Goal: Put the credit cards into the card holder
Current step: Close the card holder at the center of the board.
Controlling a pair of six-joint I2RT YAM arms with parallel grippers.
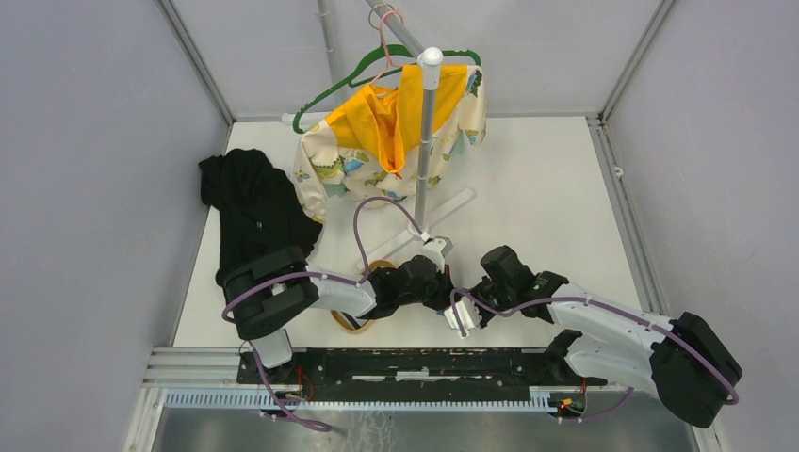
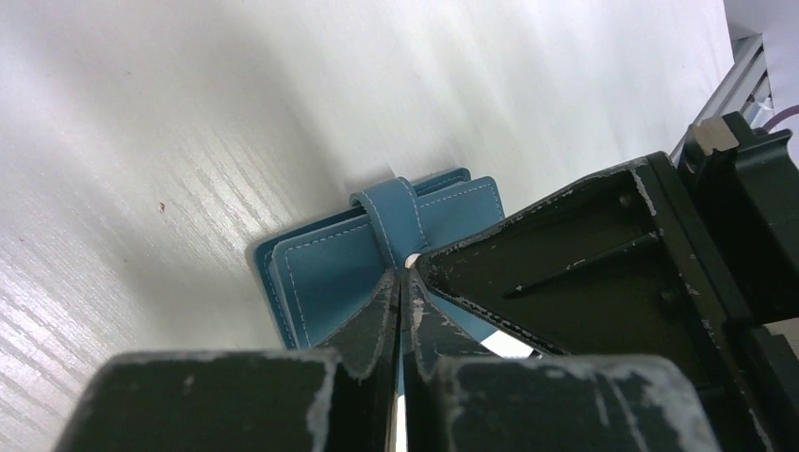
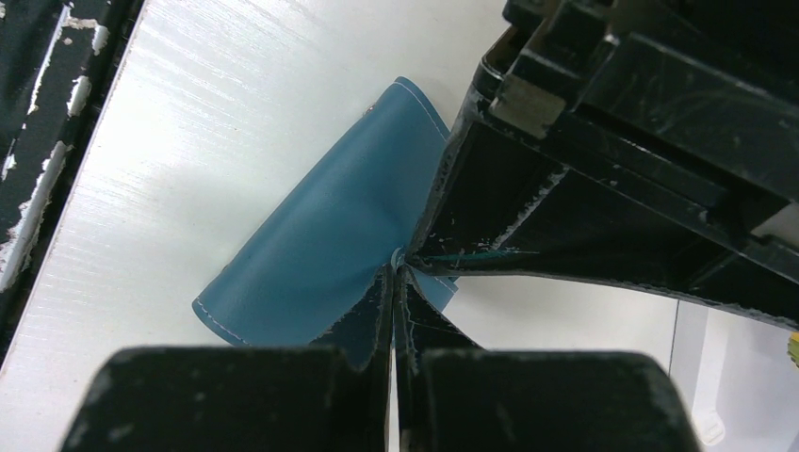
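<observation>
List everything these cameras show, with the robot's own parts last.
card holder: one, teal-blue, pinched between both grippers over the table
credit cards: none clearly visible
black garment: one, black, crumpled at the table's left
printed shirt: one, yellow and cream, hanging at the back
green hanger: one, green, carrying the shirt
pink hanger: one, pink, top of the rack
rack: one, silver-white, back centre
wooden tray: one, tan, partly hidden under the left arm
table: one, white
left gripper: black, shut on the card holder
right gripper: black, shut on the card holder
</observation>
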